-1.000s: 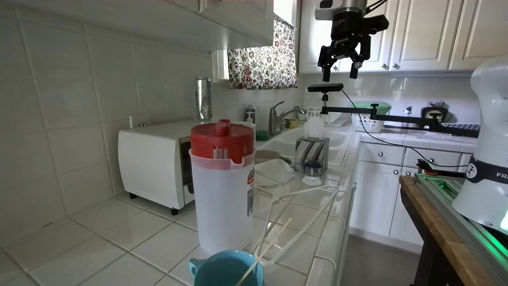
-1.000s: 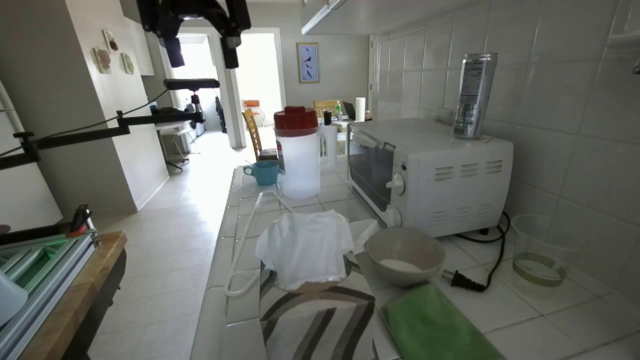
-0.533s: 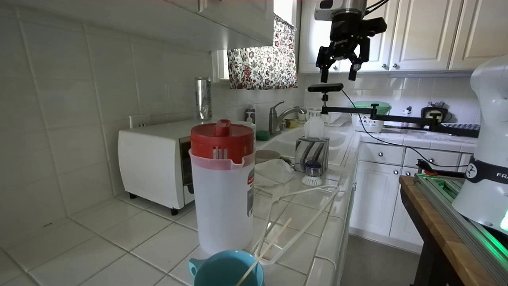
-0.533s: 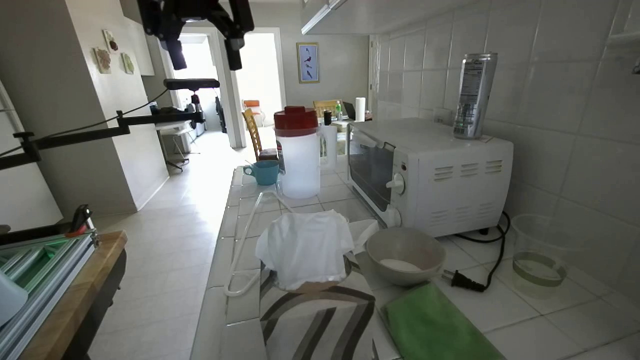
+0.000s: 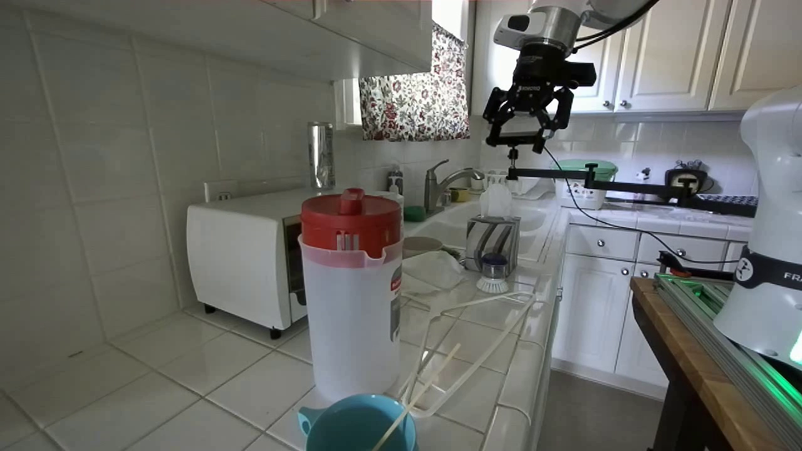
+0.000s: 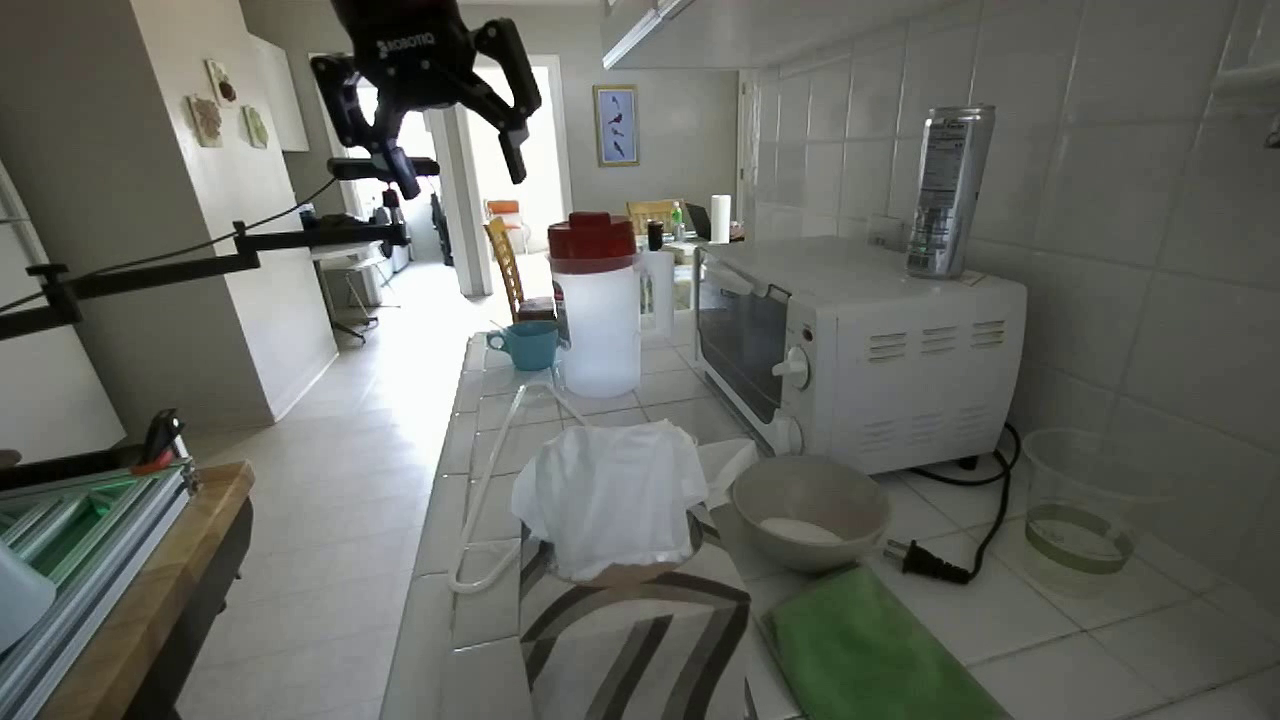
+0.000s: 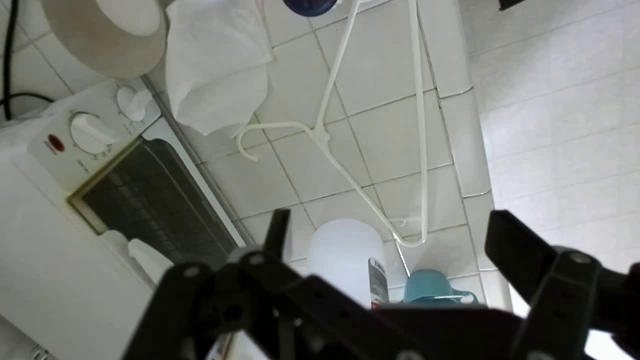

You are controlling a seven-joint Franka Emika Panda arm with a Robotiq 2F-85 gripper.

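I have the gripper (image 6: 462, 180) in free air, higher than the jug (image 6: 600, 330), its fingers wide apart. In the wrist view it blocks the jug's upper part and some of the mug (image 7: 427, 286), which sits just beside the jug. In both exterior views a fingertip overlaps the camera (image 6: 350, 168), dark on dark, so I can hardly read its outline. Nearest below, as best I can judge, lies the hanger (image 7: 320, 134), one corner close to the jug. Further from the jug, the tissue (image 6: 610, 490) hides part of the hanger in an exterior view, and the frame cuts off the tissue box (image 6: 640, 650). The brush (image 7: 311, 5), well apart from the jug, runs out of the wrist view. The oven (image 6: 905, 370), near the jug, bears a can (image 6: 950, 190).
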